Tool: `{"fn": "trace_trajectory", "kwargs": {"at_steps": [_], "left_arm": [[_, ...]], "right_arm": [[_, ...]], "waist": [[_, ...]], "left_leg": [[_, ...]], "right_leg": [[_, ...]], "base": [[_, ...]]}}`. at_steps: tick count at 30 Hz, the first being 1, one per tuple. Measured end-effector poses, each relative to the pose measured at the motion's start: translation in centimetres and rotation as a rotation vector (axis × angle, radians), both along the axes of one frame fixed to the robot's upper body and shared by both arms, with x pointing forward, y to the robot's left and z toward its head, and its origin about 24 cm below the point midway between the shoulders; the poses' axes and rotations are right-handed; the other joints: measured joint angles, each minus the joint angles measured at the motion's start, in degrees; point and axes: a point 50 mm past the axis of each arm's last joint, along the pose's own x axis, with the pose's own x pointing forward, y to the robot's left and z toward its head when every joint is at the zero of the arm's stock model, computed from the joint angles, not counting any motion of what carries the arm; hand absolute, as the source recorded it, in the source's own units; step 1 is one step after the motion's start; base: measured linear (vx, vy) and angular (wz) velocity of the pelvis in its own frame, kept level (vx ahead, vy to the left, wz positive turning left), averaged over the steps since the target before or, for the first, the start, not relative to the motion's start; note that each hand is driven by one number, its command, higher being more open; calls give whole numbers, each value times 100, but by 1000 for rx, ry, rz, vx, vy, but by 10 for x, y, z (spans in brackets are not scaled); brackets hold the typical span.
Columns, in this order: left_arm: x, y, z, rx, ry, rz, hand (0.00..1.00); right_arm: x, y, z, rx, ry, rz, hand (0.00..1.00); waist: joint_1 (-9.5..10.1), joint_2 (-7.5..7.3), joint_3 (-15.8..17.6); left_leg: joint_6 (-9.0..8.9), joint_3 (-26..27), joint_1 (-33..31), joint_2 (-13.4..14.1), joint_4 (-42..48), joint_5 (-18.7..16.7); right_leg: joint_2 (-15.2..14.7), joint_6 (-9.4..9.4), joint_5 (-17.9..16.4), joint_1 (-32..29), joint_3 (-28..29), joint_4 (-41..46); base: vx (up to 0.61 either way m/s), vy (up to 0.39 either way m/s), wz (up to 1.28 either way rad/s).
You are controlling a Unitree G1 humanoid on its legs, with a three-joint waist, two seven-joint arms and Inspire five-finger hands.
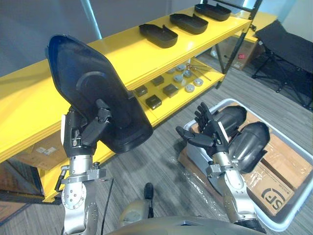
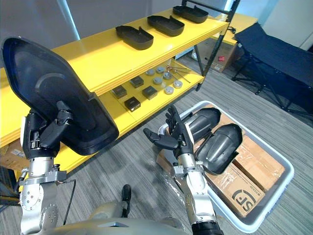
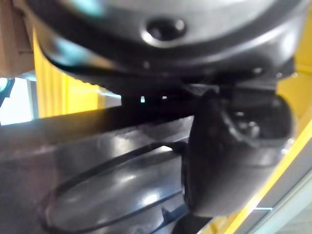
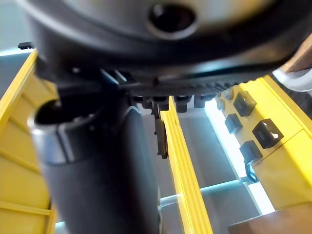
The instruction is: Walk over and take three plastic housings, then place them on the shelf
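Black plastic housing, a broad shallow shell with a raised oval ring inside, stands tilted on edge at the left of the frame. The left robot hand pinches its lower rim, thumb across the inner face. It hangs in front of the top board of the yellow shelf, not resting on it.

Judging by this, the placing step is in hand. The next move calls for carrying the shell over the bare board at left and tipping it flat before letting go.

Further right along the top board, toward the upper right, three black housings lie in a row, hollow side up. On the lower board, small black blocks and grey discs lie apart from one another.

At lower centre right, the right robot hand is spread and holds nothing. Behind it, a pale grey bin holds two black housings, dome side up, on a cardboard box.
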Motion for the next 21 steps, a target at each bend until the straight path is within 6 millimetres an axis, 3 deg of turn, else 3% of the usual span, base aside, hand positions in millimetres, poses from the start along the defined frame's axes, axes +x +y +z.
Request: {"fn": "trace_trajectory", "kwargs": {"at_steps": [1,3,5,6,7,9,10,13,15,16,17,18,19,20,21], "left_arm": [[-1,4,1,27,0,18,0],[-4,11,1,43,3,51,0],[-5,17,2,46,8,80,0],[-5,17,3,49,8,81,0],[-6,20,3,43,7,103,0],[-6,24,4,29,6,138,0],[-4,23,5,13,0,140,0],[3,10,5,-18,-10,98,0],[5,1,3,-29,-5,69,0],[5,-1,5,-31,-13,62,0],[4,0,9,-27,-29,63,0],[4,-1,9,-35,-32,68,0],[1,-3,5,-58,-15,79,0],[-2,-2,2,-63,1,87,0],[-5,-3,-3,-68,24,92,0]], "right_arm": [[0,-1,1,3,-13,-23,100],[1,-3,3,4,-22,-47,100],[1,-12,4,-4,-33,-99,100],[1,-13,5,-5,-34,-104,100],[3,-14,8,-20,-51,-105,100],[7,-15,15,-40,-95,-100,100],[7,-15,23,-41,-128,-100,100],[0,-16,45,-49,-225,-95,100],[-6,-15,57,-56,-285,-75,100],[-8,-11,65,-56,-330,-52,100],[-10,-8,74,-55,-375,-32,100],[-10,-8,78,-62,-397,-26,100],[-9,-9,82,-72,-421,-18,100],[-9,-9,82,-65,-421,-15,100],[-10,-11,81,-49,-420,-18,100]], "waist": [[31,-90,53],[44,-158,87],[-68,-77,92],[-69,-61,100],[-66,-42,113],[-65,27,144],[-70,32,145],[-225,147,128],[-195,116,57],[-175,10,-44],[-161,-241,-186],[-150,-251,-193],[-157,-69,-222],[-146,4,-284],[-183,107,-284]], "left_leg": [[120,31,-146,-98,515,-342],[76,-1,-208,-176,973,-687],[163,-420,-2,-193,930,-828],[194,-467,30,-188,903,-849],[237,-584,174,-158,809,-887],[235,-667,377,-90,738,-965],[222,-769,467,-67,781,-1053],[136,-1198,544,-67,1034,-1330],[40,-1402,619,-100,1200,-1578],[-33,-1406,614,-113,1293,-1760],[-142,-1194,573,-67,1462,-1969],[-201,-1063,580,43,1621,-2108],[-280,-884,601,411,1934,-2336],[-362,-791,606,537,2038,-2326],[-330,-579,474,695,2556,-2242]], "right_leg": [[-129,81,-89,126,-81,84],[-288,97,-40,114,28,734],[-512,-501,594,-774,628,2681],[-509,-511,540,-846,675,2754],[-436,-476,241,-1073,797,2679],[-233,-514,174,-1385,936,2056],[-98,-483,198,-1620,1152,1672],[198,-143,494,-1914,1905,622],[241,-137,700,-1788,1997,323],[241,-144,776,-1640,1996,169],[220,-126,925,-1359,1933,-76],[222,-138,1316,-1254,1810,-119],[400,-169,1223,-1013,1553,-44],[469,-202,1145,-932,1473,-46],[552,-233,1034,-711,1305,-63]], "base": [[125,46,29],[189,65,37],[168,81,69],[163,15,48],[228,4,23],[260,9,20],[198,-6,45],[210,-61,76],[246,-164,71],[384,-354,69],[335,-314,65],[366,-394,62],[157,-181,40],[358,-300,59],[300,-190,68]]}}
